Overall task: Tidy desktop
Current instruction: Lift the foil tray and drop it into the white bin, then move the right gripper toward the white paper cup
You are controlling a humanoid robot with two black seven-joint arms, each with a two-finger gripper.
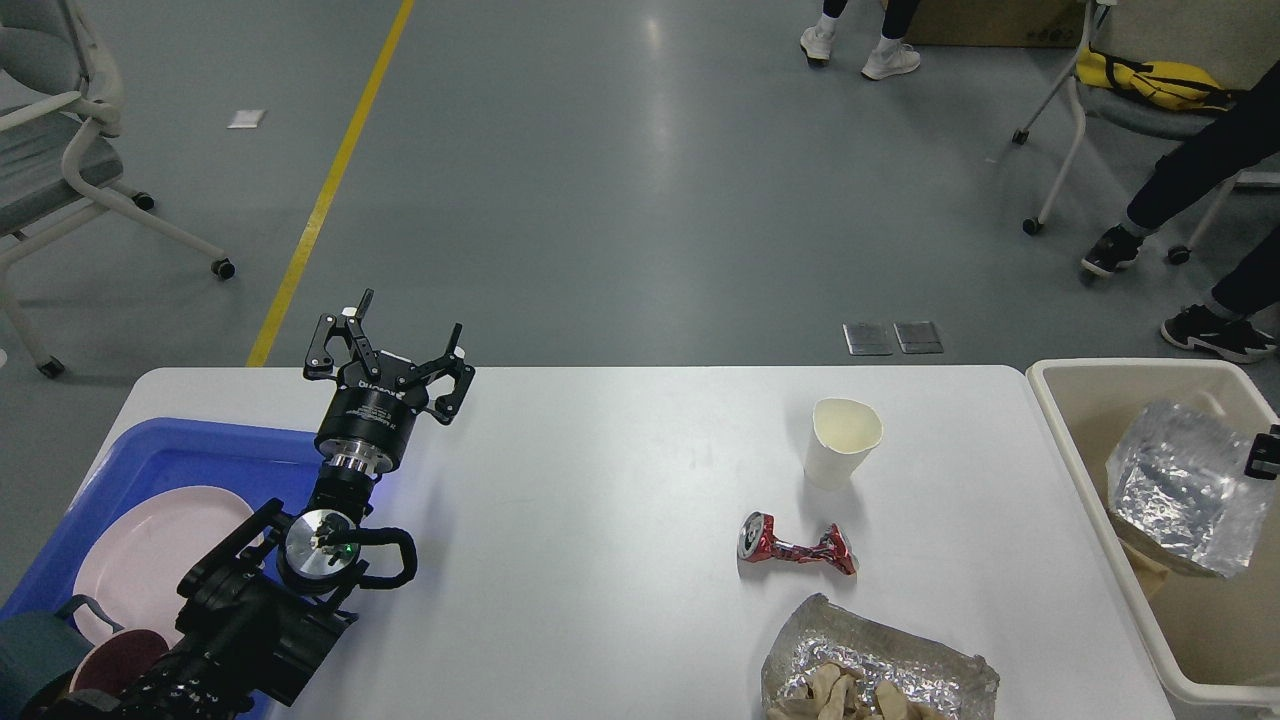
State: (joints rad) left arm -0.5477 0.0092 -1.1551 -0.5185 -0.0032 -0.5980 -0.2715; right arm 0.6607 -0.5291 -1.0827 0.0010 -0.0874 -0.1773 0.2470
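Grey glossy floor [620, 180], yellow line [330, 185] running diagonally. We note wheeled chairs left [60, 150] and right [1100, 90], a yellow bag [1150, 78] on the latter. Two floor plates [893, 338].

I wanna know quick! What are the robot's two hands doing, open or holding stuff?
Left gripper: open, holding nothing.
Right gripper: barely in view by the silver foil bag; cannot be told.

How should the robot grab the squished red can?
Grip the crushed red can at its pinched middle, coming straight down from above. It lies flat on the desktop, and that narrow waist probably fits between the jaws better than its wider ends.
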